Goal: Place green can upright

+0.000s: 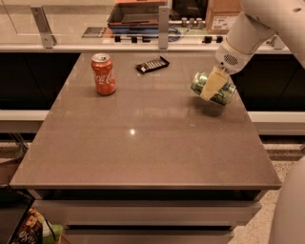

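Observation:
The green can lies on its side in my gripper, at the right of the brown table. Its silver top points to the upper left. A pale finger crosses the can's middle, and the gripper is shut on it. The can hangs a little above the table, with its shadow on the surface just below it. My white arm comes down to it from the upper right.
A red Coca-Cola can stands upright at the back left of the table. A black snack packet lies at the back middle. A counter with a tray runs behind the table. The table's right edge is near the green can.

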You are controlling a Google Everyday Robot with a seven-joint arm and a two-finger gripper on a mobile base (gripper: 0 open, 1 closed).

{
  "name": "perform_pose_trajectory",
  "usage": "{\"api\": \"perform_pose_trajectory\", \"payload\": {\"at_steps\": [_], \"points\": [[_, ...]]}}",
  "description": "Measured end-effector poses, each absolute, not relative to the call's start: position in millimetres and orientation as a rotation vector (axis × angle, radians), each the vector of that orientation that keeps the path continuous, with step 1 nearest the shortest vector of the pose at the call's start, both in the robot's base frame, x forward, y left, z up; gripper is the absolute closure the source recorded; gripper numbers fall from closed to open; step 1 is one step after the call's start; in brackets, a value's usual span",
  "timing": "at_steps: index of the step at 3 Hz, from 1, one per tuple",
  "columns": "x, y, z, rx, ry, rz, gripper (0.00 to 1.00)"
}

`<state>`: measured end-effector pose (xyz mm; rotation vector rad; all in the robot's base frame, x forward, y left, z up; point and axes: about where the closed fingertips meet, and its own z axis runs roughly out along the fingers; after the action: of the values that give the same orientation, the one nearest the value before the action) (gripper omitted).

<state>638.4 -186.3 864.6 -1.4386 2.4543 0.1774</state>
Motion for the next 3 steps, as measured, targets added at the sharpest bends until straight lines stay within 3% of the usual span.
{"api": "perform_pose_trajectory", "payload": {"at_steps": [3], "points": [[645.1, -188.3, 895.6, -1.255, 2.179, 0.455, 1.0]]}}
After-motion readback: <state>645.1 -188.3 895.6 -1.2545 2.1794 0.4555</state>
